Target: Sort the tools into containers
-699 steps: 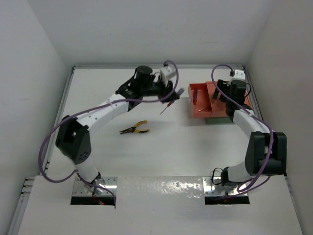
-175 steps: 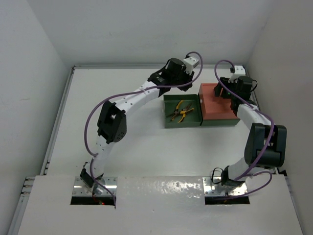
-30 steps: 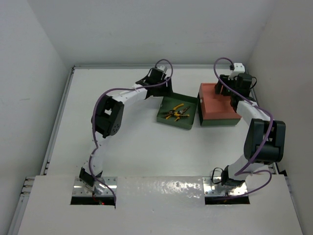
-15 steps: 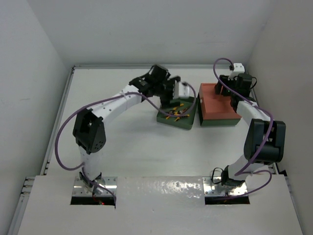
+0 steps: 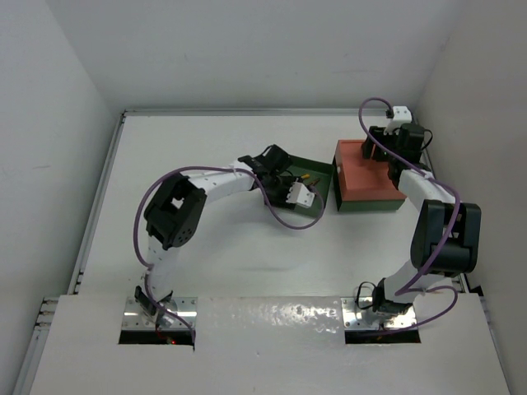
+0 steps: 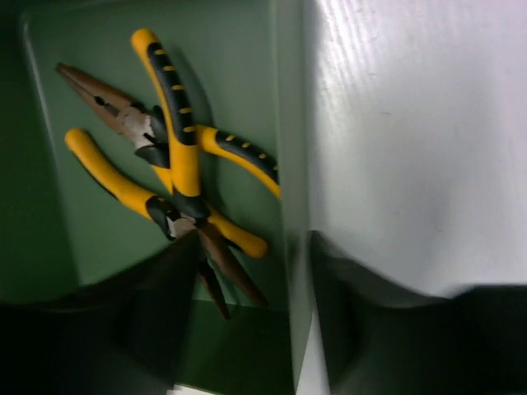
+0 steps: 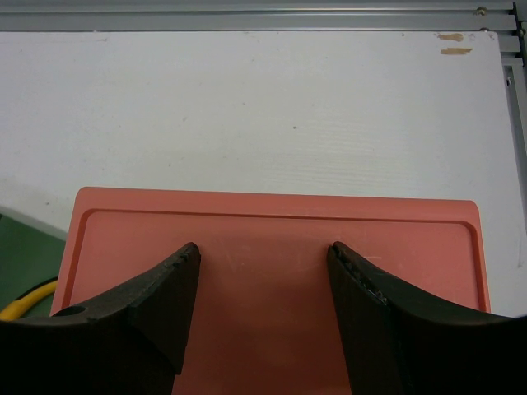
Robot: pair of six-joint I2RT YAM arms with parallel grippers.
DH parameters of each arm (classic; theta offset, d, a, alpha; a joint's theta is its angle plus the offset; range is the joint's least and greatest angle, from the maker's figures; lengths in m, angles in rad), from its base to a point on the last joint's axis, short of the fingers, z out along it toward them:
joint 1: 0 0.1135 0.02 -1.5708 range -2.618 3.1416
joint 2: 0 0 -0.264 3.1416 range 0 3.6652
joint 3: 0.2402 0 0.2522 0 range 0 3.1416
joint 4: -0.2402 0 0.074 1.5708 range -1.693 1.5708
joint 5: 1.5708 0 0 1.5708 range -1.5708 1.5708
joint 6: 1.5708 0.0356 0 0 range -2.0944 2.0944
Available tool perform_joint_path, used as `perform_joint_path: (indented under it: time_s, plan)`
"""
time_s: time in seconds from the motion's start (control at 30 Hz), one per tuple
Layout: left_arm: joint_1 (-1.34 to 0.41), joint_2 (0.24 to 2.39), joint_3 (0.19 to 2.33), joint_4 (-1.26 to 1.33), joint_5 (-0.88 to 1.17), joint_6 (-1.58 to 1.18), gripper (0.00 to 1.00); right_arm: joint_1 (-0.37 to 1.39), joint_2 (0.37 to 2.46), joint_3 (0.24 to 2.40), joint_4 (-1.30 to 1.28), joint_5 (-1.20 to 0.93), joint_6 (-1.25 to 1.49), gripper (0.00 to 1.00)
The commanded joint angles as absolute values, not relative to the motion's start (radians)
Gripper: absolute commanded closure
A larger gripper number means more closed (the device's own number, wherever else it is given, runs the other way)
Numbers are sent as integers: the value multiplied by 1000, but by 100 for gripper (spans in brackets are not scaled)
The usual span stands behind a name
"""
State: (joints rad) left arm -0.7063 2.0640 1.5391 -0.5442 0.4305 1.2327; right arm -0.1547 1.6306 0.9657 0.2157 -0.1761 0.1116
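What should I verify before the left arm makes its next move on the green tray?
1. Both pliers lie inside the green tray: ok.
2. Left gripper straddles the tray's side wall: ok.
3. Left gripper clamped on that wall: not ok, the jaws stand apart.
4. Right gripper open and empty above the orange-red tray: ok.
5. Screwdrivers sorted: cannot tell, none shows in any view.
6. Gap between the two trays: little or none.
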Motion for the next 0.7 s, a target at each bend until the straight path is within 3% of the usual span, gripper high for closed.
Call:
perform_joint_path:
  time_s: [0.0, 0.2, 0.33, 0.47, 0.67]
  plan:
    - [-706, 2072, 1539, -475, 402, 1240, 56, -160, 1744, 877, -172, -176, 144, 36]
    - [-713, 2128, 1575, -532, 368, 1232, 80, -160, 1753, 881, -170, -176, 146, 36]
    - [-726, 2166, 1588, -500, 359, 1149, 85, -158, 1753, 877, -169, -181, 149, 36]
    - [-749, 2187, 1612, -463, 339, 1051, 100, -160, 1755, 877, -170, -181, 153, 36]
    - [-790, 2183, 1632, -413, 327, 933, 100, -160, 1752, 877, -170, -181, 153, 36]
